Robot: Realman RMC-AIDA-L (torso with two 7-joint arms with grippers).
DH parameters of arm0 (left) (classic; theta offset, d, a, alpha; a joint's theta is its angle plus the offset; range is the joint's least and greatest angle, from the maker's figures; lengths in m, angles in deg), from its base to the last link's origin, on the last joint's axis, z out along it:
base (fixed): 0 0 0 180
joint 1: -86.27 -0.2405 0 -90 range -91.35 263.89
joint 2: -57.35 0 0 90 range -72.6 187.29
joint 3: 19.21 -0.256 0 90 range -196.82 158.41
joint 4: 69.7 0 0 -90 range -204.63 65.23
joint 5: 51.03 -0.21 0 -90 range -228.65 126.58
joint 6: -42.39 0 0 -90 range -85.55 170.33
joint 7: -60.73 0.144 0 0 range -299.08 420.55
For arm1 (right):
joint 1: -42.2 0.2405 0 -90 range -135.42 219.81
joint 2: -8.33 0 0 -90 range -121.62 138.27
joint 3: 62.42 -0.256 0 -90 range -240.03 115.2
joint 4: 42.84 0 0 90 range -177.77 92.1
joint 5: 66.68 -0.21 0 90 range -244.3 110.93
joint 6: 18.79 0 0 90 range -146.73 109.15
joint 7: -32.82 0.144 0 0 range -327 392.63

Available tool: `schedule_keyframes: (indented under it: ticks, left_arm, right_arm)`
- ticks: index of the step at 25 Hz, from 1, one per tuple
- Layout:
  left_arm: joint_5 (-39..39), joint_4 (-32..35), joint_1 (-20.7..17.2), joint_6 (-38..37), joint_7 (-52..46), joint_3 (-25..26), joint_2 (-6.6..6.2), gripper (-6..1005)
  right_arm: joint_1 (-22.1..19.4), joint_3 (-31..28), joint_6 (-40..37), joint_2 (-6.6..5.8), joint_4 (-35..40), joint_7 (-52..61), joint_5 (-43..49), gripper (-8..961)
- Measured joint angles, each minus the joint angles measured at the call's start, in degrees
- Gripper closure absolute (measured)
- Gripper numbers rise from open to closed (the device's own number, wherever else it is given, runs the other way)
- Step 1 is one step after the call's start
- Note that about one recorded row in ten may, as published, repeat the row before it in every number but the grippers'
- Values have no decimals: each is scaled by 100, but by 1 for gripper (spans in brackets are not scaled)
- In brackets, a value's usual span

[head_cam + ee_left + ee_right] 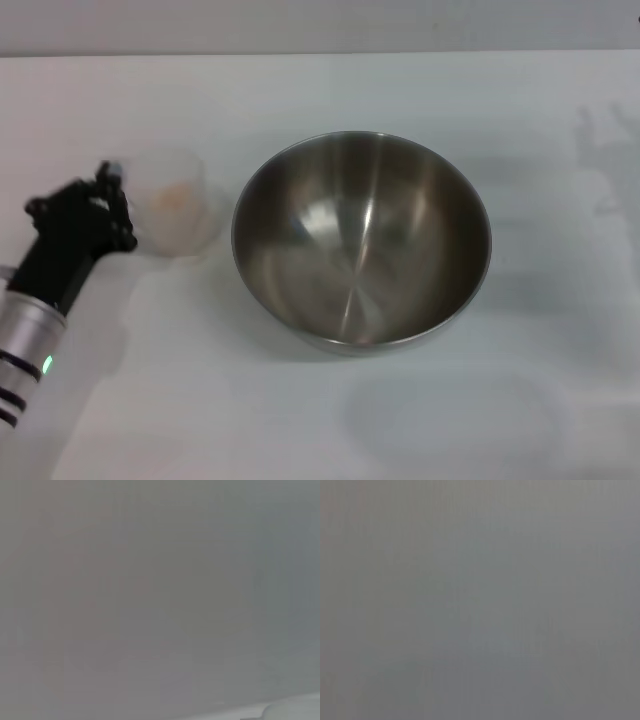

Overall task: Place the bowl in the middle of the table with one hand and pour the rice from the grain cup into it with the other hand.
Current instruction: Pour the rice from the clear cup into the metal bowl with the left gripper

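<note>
The steel bowl (pixel 362 240) stands upright and empty in the middle of the white table (pixel 320 420). The clear grain cup (pixel 176 205) is held just left of the bowl, with a pale heap of rice (pixel 170 196) inside. My left gripper (pixel 112 208) holds the cup at its left side, where the handle is hidden. My right gripper is out of view. Both wrist views show plain grey, the left one also a pale edge at the bottom right.
The table's far edge (pixel 320 54) runs along the back. Bare white tabletop lies to the right of the bowl and in front of it. Faint shadows fall at the far right.
</note>
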State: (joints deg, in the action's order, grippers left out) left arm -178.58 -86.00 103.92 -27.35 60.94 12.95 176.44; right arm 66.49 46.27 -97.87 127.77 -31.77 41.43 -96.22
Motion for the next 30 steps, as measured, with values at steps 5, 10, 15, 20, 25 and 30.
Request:
schedule_keyframes:
  ticks: [5, 10, 15, 20, 25, 30]
  left_arm:
    - [-9, -16, 133, -832, 1048, 84, 0, 976]
    - [-66, -133, 318, -1604, 3104, -209, 0, 976]
    - [-72, -209, 601, -1778, 5877, -916, 1, 976]
    - [-73, -189, 788, -1568, 7753, -1424, 0, 977]
    - [-128, -204, 823, -1468, 8987, -1576, 5, 977]
    - [-343, -205, 819, -1421, 10418, -1605, 9, 977]
  right_arm:
    - [13, -2, -37, -16, 0, -27, -10, 542]
    - [22, -9, -38, -29, 0, -46, -10, 542]
    - [30, -17, -38, -40, -2, -60, -10, 543]
    - [40, -18, -38, -45, -9, -63, -10, 543]
    - [41, -24, -31, -44, -19, -66, -10, 543]
    - [51, -49, 10, -44, -21, -71, -8, 543]
